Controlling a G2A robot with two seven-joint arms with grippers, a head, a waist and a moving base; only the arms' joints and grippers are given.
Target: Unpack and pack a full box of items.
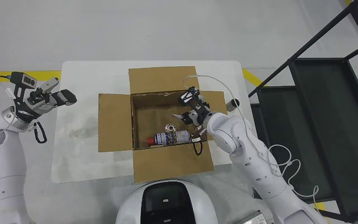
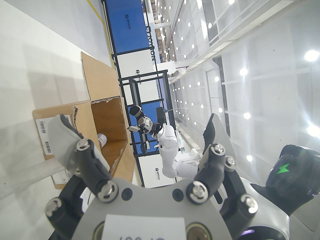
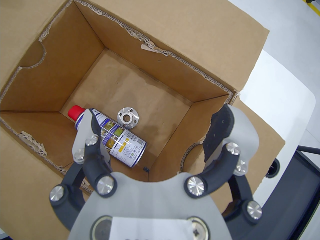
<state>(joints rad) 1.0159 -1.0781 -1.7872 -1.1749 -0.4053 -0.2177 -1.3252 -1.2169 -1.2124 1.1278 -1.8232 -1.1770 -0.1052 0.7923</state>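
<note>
Table [image 1: 84, 151]: white, open box [image 1: 162, 78] at centre.
Can [image 3: 117, 141]: lying on box floor, 6 o'clock.
Right gripper [image 3: 155, 118]: spread, empty, above 3 o'clock wall.
Left gripper [image 1: 56, 92]: spread, empty, 9 o'clock.
Tip: descend straight, pinch can mid-body.

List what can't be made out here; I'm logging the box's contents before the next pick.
Red-capped printed spray can: right wrist view, a finger of the right gripper covers part near the cap.
Small dark round object beside the brown cardboard box: top view, too small to identify.
</note>
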